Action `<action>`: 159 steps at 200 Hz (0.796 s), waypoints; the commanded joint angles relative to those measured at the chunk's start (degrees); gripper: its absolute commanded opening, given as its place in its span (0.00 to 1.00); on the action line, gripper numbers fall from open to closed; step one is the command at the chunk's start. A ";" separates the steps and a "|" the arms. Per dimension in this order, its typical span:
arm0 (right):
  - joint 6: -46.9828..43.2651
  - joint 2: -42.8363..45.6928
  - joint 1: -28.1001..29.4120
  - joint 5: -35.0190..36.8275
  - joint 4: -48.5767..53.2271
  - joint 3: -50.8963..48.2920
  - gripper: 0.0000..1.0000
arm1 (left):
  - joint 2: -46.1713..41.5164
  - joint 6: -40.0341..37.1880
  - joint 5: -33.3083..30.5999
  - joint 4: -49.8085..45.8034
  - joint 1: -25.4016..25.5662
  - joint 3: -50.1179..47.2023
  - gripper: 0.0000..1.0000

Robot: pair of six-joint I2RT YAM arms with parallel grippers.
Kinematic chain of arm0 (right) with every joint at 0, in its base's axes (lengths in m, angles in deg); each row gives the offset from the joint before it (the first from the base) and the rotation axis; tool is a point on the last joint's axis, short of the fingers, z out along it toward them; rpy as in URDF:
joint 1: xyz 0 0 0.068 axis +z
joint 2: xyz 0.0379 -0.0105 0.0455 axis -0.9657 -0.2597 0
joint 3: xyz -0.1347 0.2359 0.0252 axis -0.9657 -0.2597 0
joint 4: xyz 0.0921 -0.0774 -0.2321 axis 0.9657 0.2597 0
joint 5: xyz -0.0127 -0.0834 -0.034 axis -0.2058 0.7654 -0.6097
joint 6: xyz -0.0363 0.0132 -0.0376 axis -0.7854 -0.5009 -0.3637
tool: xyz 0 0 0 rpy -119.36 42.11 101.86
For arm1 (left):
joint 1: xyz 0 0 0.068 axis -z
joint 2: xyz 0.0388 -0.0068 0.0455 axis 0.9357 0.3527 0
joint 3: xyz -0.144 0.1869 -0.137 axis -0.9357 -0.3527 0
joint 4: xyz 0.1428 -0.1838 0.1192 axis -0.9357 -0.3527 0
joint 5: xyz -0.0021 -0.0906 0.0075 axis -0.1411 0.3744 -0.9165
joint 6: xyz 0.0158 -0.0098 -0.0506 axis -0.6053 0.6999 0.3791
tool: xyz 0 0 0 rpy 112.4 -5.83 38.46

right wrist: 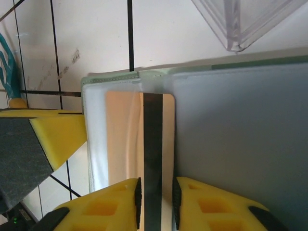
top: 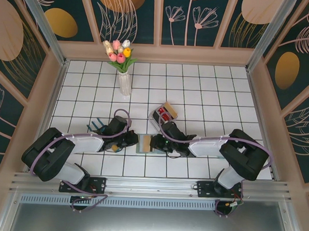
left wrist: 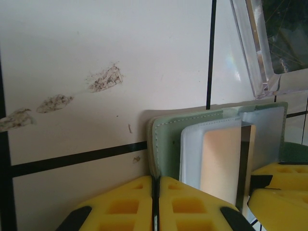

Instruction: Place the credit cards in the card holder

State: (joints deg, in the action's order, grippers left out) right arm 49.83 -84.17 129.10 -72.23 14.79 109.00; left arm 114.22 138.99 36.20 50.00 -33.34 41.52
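My right gripper [right wrist: 156,204] is open over the tan credit card [right wrist: 122,144], which sits part-way inside a clear pocket of the card holder [left wrist: 161,144]. My left gripper [left wrist: 155,204] clamps the holder's edge. I judge the card stiff, slick and light; hold its exposed long edge.

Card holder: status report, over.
Left tool clamped on card holder edge. Right tool open over tan card, partway into clear pocket. Clear box beyond holder, pocket unobstructed.

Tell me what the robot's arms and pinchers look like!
The left arm and right arm have chunky black joints, pale grey-white shells and looping lilac cables. The left gripper and right gripper have bright yellow fingers with moulded hollows and black patches.
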 commanded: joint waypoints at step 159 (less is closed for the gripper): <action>-2.58 -5.99 0.88 -4.16 -0.04 6.63 0.16 | 0.26 0.10 -0.11 -1.87 0.32 -1.05 0.11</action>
State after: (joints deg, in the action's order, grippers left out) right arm 48.25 -89.52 129.21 -75.42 16.78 113.98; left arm 114.25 138.99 36.13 50.22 -33.36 41.41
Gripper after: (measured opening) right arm 0.138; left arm 0.110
